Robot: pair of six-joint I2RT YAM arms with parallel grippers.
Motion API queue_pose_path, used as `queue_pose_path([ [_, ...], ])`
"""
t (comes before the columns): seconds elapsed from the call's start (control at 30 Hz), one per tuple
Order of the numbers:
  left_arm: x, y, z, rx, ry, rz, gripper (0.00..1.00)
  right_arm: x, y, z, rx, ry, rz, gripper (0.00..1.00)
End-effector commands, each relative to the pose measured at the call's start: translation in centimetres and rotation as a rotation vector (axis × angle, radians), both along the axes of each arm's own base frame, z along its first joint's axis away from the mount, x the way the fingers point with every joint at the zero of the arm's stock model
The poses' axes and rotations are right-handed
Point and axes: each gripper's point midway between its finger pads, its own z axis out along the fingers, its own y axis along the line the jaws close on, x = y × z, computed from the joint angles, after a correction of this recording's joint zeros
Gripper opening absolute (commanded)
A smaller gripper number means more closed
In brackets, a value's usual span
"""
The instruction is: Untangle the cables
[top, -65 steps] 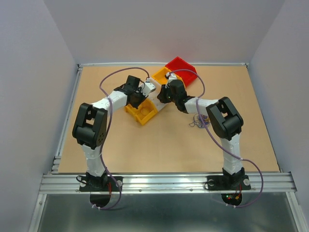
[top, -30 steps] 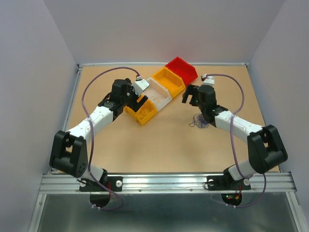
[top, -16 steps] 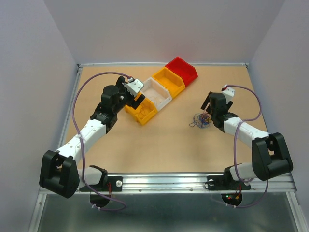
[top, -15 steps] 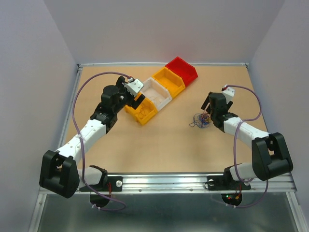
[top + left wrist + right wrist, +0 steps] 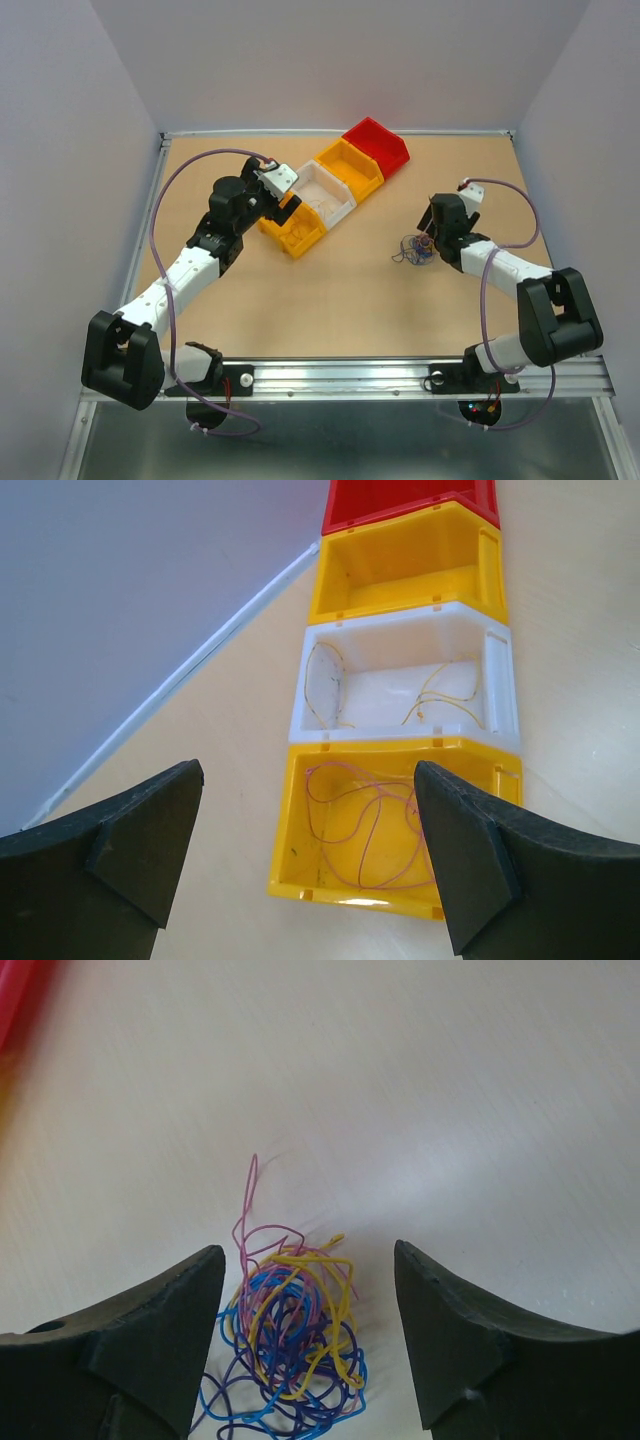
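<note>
Top external view, read left to right. Left gripper (image 5: 307, 768) is seen wide open, hung over the near end of the row of bins (image 5: 400, 742). Cables (image 5: 290, 1350) are found as one wad on the table, right of that row. Right gripper (image 5: 307, 1252) is spread either side of the wad, with nothing gripped. Strands are judged featherlight, limp and snag-prone; the free pink loop (image 5: 247, 1200) is best pinched. Counted: four bins, one wad, two grippers.

The cables (image 5: 290, 1345) are a small, loose tangle of hair-thin blue, purple, yellow and pink wires. The wad lies flat on the bench (image 5: 330, 300), right of its middle. One pink loop sticks out from it.
</note>
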Motion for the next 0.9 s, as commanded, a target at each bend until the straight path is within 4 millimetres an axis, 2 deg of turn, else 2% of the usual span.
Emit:
queue_pose_path([
  [0.0, 0.0, -0.2, 2.0, -0.028, -0.069, -0.015, 0.99, 0.2, -0.7, -1.6, -0.036, 0.047, -0.036, 0.73],
  [0.1, 0.0, -0.2, 2.0, -0.029, -0.070, -0.017, 0.99, 0.9, -0.3, -2.3, -0.037, 0.071, -0.027, 0.62],
  [0.17, 0.0, -0.2, 1.9, -0.027, -0.070, -0.017, 0.99, 1.1, -0.3, -2.5, -0.034, 0.075, -0.028, 0.39],
  [0.2, 0.0, -0.2, 1.9, -0.026, -0.068, -0.017, 0.99, 1.1, -0.1, -2.0, -0.025, 0.061, -0.020, 0.16],
  [0.23, 0.0, -0.2, 1.9, -0.025, -0.069, -0.017, 0.99, 1.2, -0.1, -1.4, -0.020, 0.044, -0.022, 0.07],
  [0.27, 0.0, -0.2, 1.9, -0.025, -0.071, -0.016, 0.99, 1.1, -0.1, -0.8, -0.013, 0.027, -0.024, 0.04],
  [0.3, 0.0, -0.3, 1.8, -0.026, -0.067, -0.019, 0.99, 0.8, -0.2, -0.5, -0.011, 0.020, -0.022, 0.04],
  [0.4, 0.0, -0.2, 1.9, -0.026, -0.069, -0.016, 0.99, 0.1, 0.1, 2.2, 0.012, -0.050, 0.006, 0.09],
  [0.47, 0.0, -0.3, 1.9, -0.026, -0.071, -0.020, 0.99, -0.2, 0.3, 3.1, 0.015, -0.071, 0.030, 0.09],
  [0.5, -0.1, -0.3, 1.9, -0.025, -0.071, -0.025, 0.99, -0.5, 0.6, 4.2, 0.028, -0.102, 0.048, 0.09],
  [0.53, -0.4, -0.6, 1.8, -0.025, -0.067, -0.045, 0.99, -0.7, 0.7, 4.4, 0.034, -0.107, 0.058, 0.09],
  [0.57, -0.6, -0.8, 1.8, -0.019, -0.068, -0.066, 0.99, -0.9, 0.9, 4.6, 0.033, -0.112, 0.079, 0.01],
  [0.7, -2.8, -3.4, 0.8, -0.019, -0.033, -0.248, 0.99, -1.4, 5.3, 7.1, 0.135, -0.189, 0.332, 0.01],
  [0.73, -3.6, -4.3, 0.8, -0.025, -0.032, -0.312, 0.99, -1.9, 8.3, 9.5, 0.209, -0.264, 0.489, 0.01],
  [0.77, -4.3, -4.9, 0.7, -0.028, -0.030, -0.347, 0.99, -2.7, 10.0, 10.0, 0.252, -0.287, 0.580, 0.01],
  [0.8, -5.0, -5.4, 0.4, -0.028, -0.029, -0.383, 0.99, -3.9, 13.0, 12.2, 0.317, -0.358, 0.740, 0.01],
  [0.87, -6.8, -6.7, 0.4, -0.044, -0.046, -0.485, 0.99, -5.9, 15.4, 14.4, 0.375, -0.428, 0.886, 0.01],
])
